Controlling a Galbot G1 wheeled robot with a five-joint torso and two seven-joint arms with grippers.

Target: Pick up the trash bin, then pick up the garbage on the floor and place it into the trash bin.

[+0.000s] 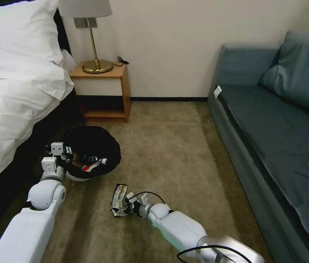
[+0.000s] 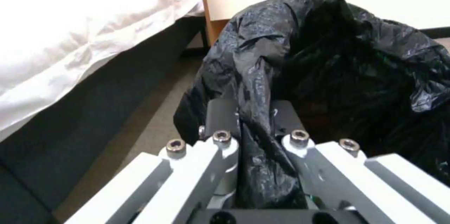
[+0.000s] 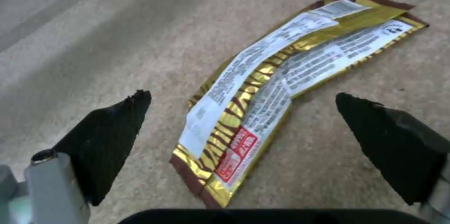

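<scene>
Holding the trash bin at ten o'clock on the floor, the left gripper pinches its liner; the left wrist view shows that bag clamped. The right gripper gapes wide astride the gold wrapper, the last piece, I judge; next, lower and close.

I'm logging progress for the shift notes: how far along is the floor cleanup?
Done: left gripper is clamped on the trash bin liner, with a bottle and red wrapper inside. In hand: open right gripper straddles the gold wrapper on the carpet. Left: grasping and binning it.
</scene>
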